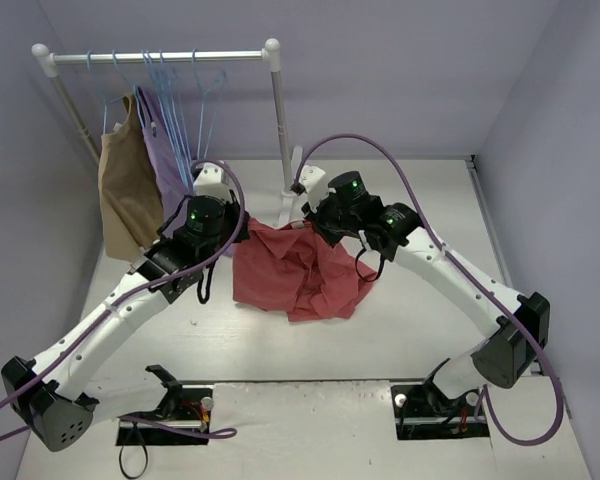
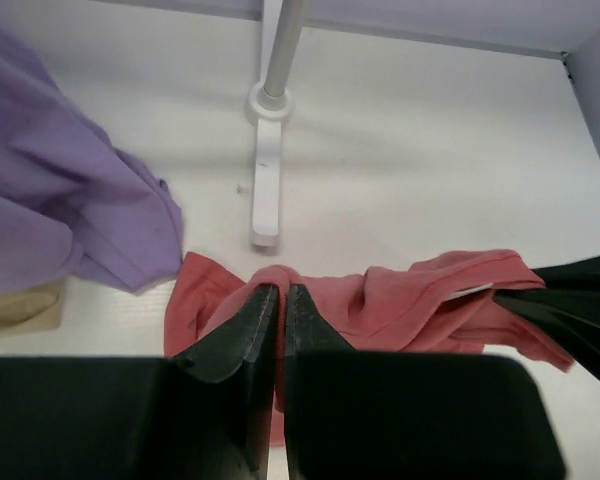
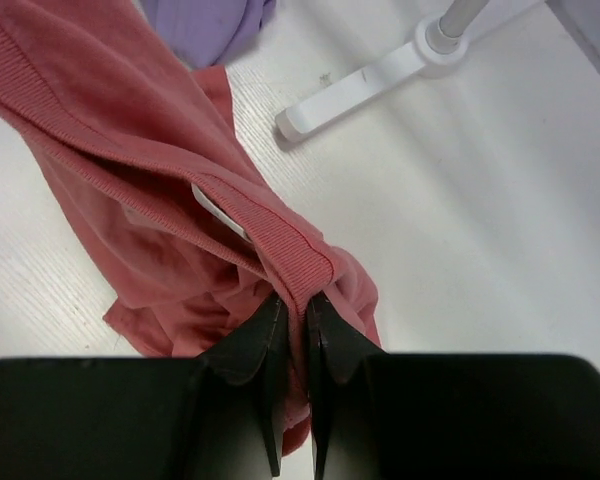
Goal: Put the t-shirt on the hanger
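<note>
the table [image 1: 430, 200] is white and walled. at its far left stands the rack [image 1: 160, 57], its foot [image 2: 265, 190] just behind the work.

the t-shirt [image 1: 290, 275] is mid-table, between the two arms. its top edge is lifted and strung from one gripper to the other, while the bulk sags in a crumpled heap onto the table. it is well apart from the rail.

a tan garment [image 1: 125, 190] and a purple garment [image 1: 165, 150] hang at the left of the rack. the purple one droops close to the left arm.

beside them on the rail are thin blue hangers [image 1: 205, 95], some bare. no hanger is off the rail or near the shirt.

the left gripper [image 2: 278, 292] has its fingers pressed together, with a fold of shirt pinched at the tips. the right gripper [image 3: 294, 300] is likewise nipped tight on the ribbed collar [image 3: 280, 240], beside a small white label [image 3: 215, 208].

step in hand, as i judge it: the shirt is being held up by its neck edge to find the opening. the hanging itself is not yet begun.

the next move likely calls for one gripper to keep the collar while the other lets go and takes a bare hanger. else both must carry the shirt up to the rail. either way the neck has to be spread wide enough for a hanger arm to slip in, and the limp cloth may fold shut.
</note>
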Robot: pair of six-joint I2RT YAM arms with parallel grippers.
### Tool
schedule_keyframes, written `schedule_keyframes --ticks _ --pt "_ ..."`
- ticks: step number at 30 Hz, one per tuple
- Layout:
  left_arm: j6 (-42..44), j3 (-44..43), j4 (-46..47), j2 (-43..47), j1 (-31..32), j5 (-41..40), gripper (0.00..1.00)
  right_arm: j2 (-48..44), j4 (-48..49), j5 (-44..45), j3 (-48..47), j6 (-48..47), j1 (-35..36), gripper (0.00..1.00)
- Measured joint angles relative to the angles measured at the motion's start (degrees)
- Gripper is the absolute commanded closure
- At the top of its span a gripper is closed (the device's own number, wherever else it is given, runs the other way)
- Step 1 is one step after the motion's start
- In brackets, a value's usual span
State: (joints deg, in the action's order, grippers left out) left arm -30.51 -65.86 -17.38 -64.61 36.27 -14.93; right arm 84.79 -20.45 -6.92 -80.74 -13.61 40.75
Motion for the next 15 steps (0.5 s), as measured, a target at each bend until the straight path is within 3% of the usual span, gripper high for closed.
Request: schedule_keyframes --ticks 3,8,15 --pt "-1.2 5.6 1.3 2.4 0.0 0.7 1.00 -0.8 3.7 -1.0 6.9 1.8 0.6 0.86" --pt "-4.1 18.9 0.1 3.2 0.0 1.5 1.00 -0.1 7.0 -3.1 22.1 6.5 1.9 0.52" --pt "-5.9 24.3 -0.6 3.3 0.0 1.7 1.00 -1.3 12.9 -1.4 29.4 15.5 2.4 0.35"
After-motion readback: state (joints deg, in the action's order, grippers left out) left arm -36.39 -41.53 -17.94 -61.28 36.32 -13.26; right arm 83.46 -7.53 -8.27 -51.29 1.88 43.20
